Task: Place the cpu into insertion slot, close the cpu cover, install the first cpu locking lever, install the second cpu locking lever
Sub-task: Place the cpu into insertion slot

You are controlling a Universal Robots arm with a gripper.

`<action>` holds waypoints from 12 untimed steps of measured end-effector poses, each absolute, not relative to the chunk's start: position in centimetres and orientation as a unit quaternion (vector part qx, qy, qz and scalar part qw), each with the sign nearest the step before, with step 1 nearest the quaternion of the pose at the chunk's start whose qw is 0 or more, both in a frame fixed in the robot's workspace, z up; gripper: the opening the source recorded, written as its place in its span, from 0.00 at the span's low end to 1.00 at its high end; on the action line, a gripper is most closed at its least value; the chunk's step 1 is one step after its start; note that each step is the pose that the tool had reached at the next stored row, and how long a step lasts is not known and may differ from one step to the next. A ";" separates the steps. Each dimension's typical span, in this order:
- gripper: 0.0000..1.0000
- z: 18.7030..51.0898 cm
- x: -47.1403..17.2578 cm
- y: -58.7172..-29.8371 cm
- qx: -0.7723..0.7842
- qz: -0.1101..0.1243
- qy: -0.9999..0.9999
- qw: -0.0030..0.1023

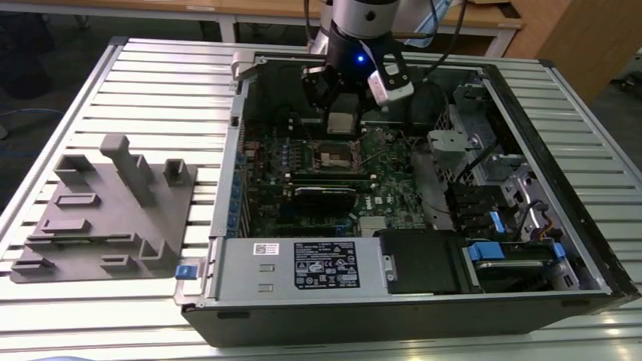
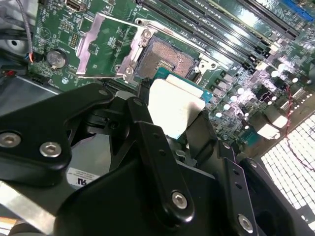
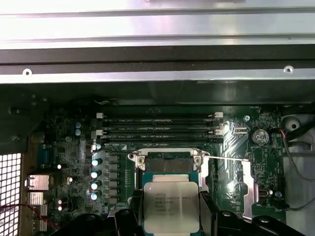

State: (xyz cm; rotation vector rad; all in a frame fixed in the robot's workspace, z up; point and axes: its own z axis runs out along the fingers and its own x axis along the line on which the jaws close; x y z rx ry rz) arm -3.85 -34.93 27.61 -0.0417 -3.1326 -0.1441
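Note:
My gripper (image 1: 343,124) is shut on the cpu (image 1: 343,120), a flat square chip with a dull silver top, held by its edges inside the open computer case. In both wrist views the cpu (image 2: 173,103) (image 3: 171,202) sits between black fingers (image 2: 147,132) (image 3: 129,216), hanging above the board just short of the insertion slot (image 2: 166,56) (image 3: 170,164). The slot (image 1: 337,156) lies uncovered, its dark centre showing. The cpu cover (image 2: 101,46) (image 3: 244,184) is flipped open beside it. A thin lever rod (image 3: 224,158) stands raised across the slot's edge.
The case walls (image 1: 233,150) surround the green board. Long memory slots (image 3: 157,129) run beside the socket, and a black card (image 1: 326,197) lies across the board. A labelled metal box (image 1: 301,263) and blue-tabbed drive bays (image 1: 501,248) fill the near side. A grey fixture (image 1: 101,210) sits on the exterior view's left.

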 end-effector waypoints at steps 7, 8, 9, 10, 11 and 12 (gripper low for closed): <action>0.54 27.4 -3.9 -34.9 -0.013 -0.051 -0.999 0.002; 0.54 27.4 -3.9 -34.9 -0.013 -0.052 -0.999 0.002; 0.54 27.4 -3.9 -34.9 -0.013 -0.052 -0.999 0.002; 0.54 27.3 -3.9 -34.9 -0.013 -0.054 -0.998 0.002; 0.54 27.3 -3.9 -34.9 -0.013 -0.055 -0.998 0.001; 0.54 27.2 -3.9 -35.0 -0.013 -0.057 -0.998 0.000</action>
